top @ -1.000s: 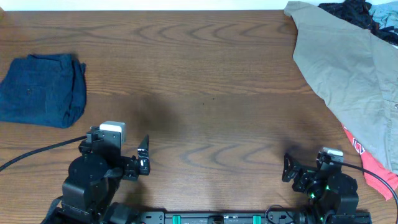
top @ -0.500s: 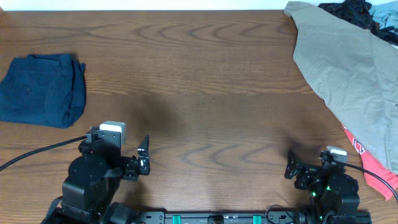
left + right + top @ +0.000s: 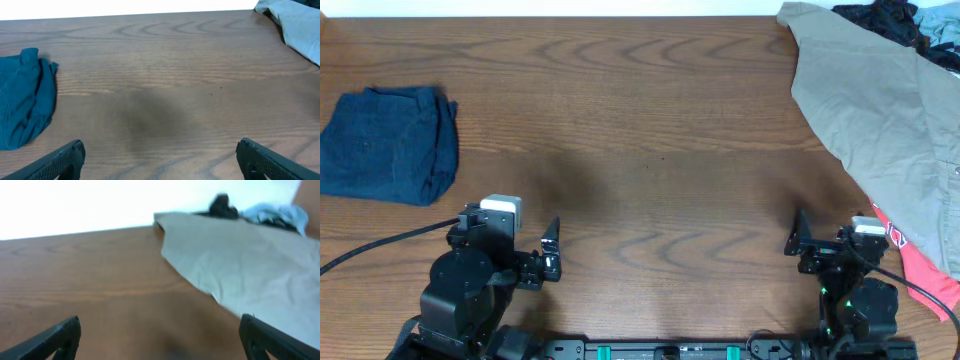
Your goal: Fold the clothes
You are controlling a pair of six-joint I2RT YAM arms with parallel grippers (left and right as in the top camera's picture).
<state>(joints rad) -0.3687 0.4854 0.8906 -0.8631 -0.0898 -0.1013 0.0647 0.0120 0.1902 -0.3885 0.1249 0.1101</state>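
The navy-blue shorts (image 3: 390, 145) lie folded in a compact bundle at the far left of the table. They also show at the left edge of the left wrist view (image 3: 22, 95). My left gripper (image 3: 512, 232) is open and empty near the front edge, to the right of and nearer than the shorts; its fingers (image 3: 65, 160) stand wide apart over bare wood. My right gripper (image 3: 832, 240) is open and empty at the front right, its fingers (image 3: 55, 337) wide apart, and it faces the far right corner.
A large khaki garment (image 3: 880, 110) spreads over the right side and shows in the right wrist view (image 3: 250, 265). A red-coral cloth (image 3: 920, 270) lies under its near edge beside my right arm. Dark and light-blue clothes (image 3: 910, 25) are piled at the far right corner.
My right arm has shifted to the right and a little away from the front edge, toward the khaki garment. The left arm and the shorts have not moved.
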